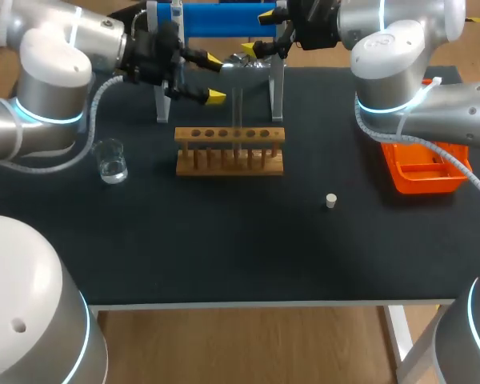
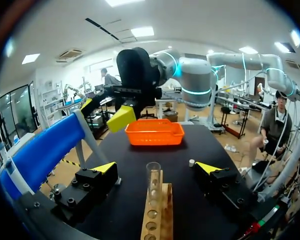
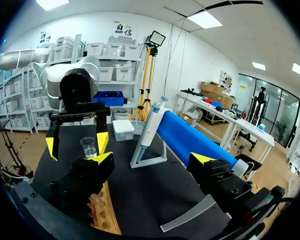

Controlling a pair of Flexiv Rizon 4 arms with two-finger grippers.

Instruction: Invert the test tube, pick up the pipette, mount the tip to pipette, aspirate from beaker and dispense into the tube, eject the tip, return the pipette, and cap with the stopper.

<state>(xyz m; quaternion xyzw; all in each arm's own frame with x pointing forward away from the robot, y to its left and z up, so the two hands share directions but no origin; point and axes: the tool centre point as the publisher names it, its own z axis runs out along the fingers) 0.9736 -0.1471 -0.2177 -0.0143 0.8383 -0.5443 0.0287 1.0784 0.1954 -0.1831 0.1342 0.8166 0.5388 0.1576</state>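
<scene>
Two grippers hang over the far half of the table in the head view, and neither holds anything. The left gripper has its yellow-tipped fingers spread wide, just above and behind the wooden rack. The test tube stands upright in one of the rack's holes. The right gripper, likewise spread, sits close to the blue pipette stand. The beaker stands to the left of the rack, apart from it. The stopper lies on the black table between the rack and the orange tray.

In the left wrist view the tube rises from the rack, mouth up, in line with the gap between this gripper's two fingers. Neither finger touches the glass. Beyond it lie the stopper and the orange tray. The right gripper hangs open near the tray, beside the blue stand.

In the right wrist view the right gripper's fingers stand far apart with nothing between them. Ahead, the pipette hangs on the blue stand, with the tip box just beside it and the beaker next to that. The left gripper faces back from above the beaker, fingers wide. The rack shows under the right gripper's own finger.
</scene>
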